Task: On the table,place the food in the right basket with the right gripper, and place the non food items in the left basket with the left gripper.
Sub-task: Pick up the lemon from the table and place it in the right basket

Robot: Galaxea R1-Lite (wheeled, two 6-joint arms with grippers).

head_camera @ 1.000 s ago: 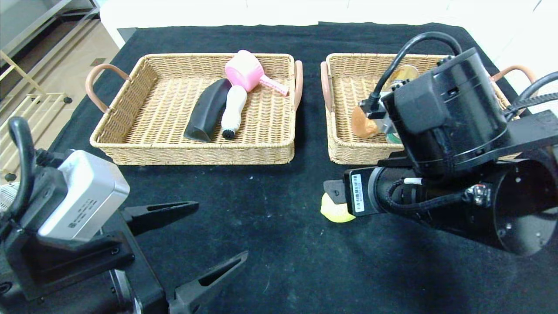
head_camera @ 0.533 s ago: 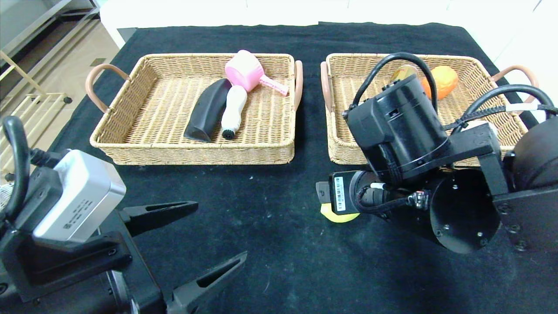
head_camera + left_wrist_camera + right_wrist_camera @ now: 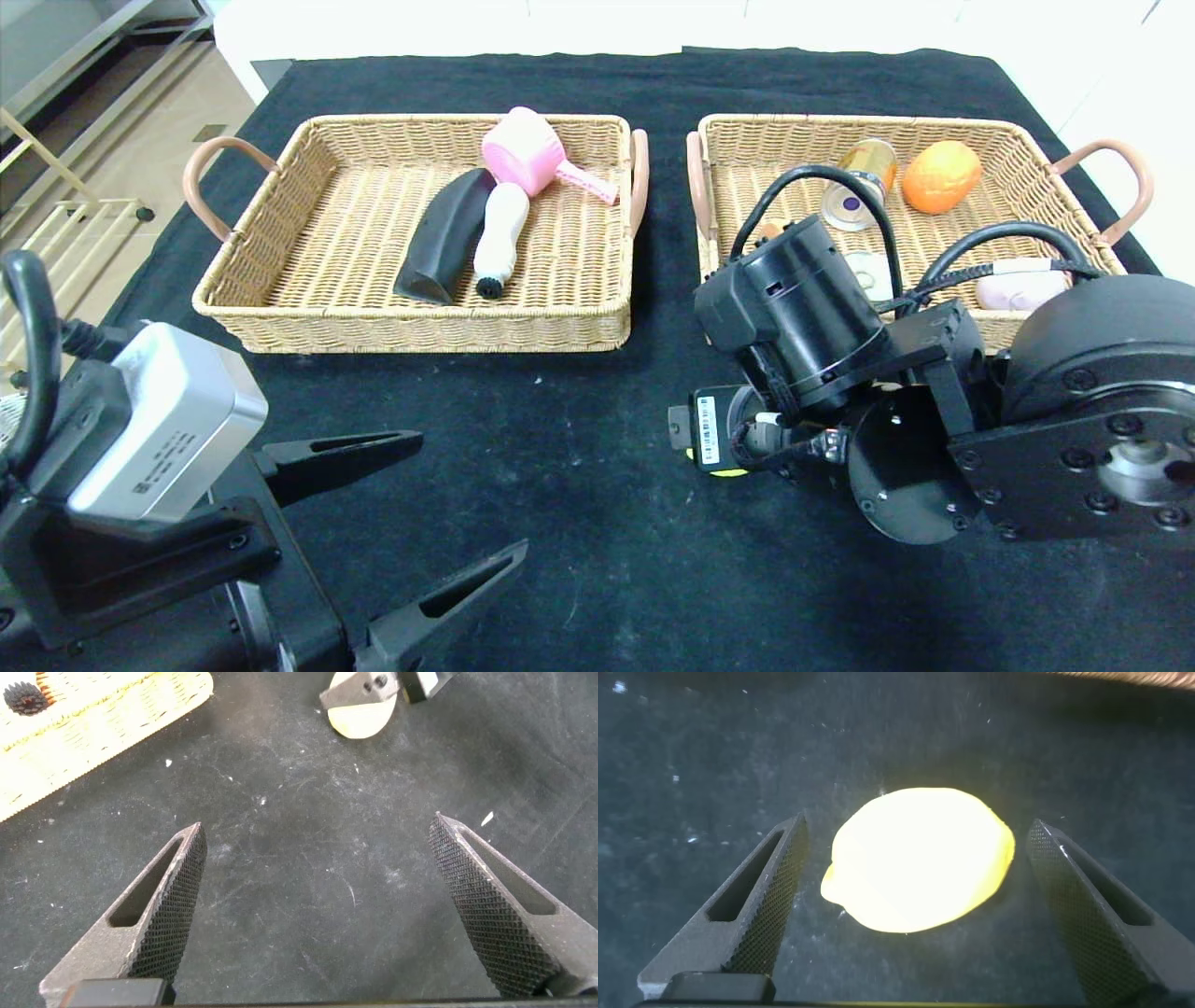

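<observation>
On the black cloth, nearest us: left gripper (image 3: pixel 425 541), parked, fingers spread, nothing held.
Next we list the right gripper (image 3: pixel 920 905), fingers wide either side of the lemon (image 3: pixel 918 858) lying on the cloth before the right basket (image 3: pixel 724 327); beyond, the left basket (image 3: pixel 411 331) holds a pink brush (image 3: pixel 532 154).

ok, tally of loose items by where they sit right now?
Left basket: 3 (black block, white brush, pink toy)
Right basket: at least 5 visible (can, orange, pink item, disc, brown item)
Table: 1 lemon
Total: at least 9
</observation>
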